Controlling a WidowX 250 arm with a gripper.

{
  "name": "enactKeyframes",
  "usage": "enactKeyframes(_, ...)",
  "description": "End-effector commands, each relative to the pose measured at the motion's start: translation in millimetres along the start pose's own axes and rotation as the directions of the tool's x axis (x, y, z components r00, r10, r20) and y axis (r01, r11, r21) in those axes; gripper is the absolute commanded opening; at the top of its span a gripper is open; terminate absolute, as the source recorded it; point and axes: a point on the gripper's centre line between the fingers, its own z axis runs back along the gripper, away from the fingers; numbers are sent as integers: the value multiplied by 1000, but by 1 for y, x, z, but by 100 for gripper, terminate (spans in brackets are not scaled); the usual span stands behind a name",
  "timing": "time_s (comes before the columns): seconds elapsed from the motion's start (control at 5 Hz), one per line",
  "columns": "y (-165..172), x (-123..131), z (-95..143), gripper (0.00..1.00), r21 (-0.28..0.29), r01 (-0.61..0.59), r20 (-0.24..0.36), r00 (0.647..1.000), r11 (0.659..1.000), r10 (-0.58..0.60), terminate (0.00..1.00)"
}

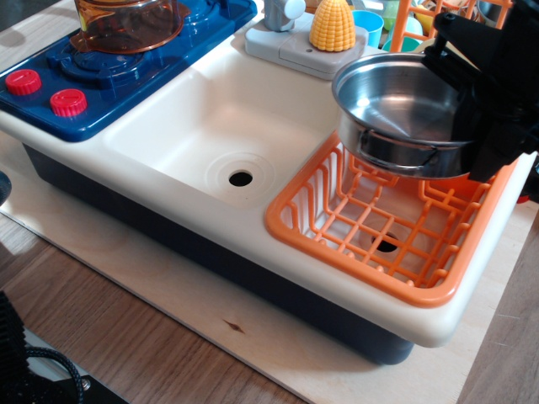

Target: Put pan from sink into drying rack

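Observation:
The shiny steel pan point(402, 108) hangs in the air over the far half of the orange drying rack point(337, 246), slightly tilted, one wire loop handle toward me. My black gripper point(482, 139) is shut on the pan's right rim and covers the rack's far right corner. The cream-white sink point(198, 118) is empty, its drain hole point(241, 178) bare. The rack's grid floor below the pan holds nothing that I can see.
A transparent orange-brown pot point(126, 21) sits on the blue stove point(109, 71) with red knobs point(67, 102) at the left. A yellow toy corn point(333, 25) stands on the grey faucet base behind the sink. An orange wire basket point(408, 17) is at the back right.

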Motion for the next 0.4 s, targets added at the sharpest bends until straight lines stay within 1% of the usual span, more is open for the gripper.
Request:
enactKeyframes(0.0, -6, 2, 5, 100, 11, -16, 48, 999, 1000, 15, 0)
enactKeyframes(0.2, -6, 2, 5, 100, 11, -16, 48, 999, 1000, 15, 100)
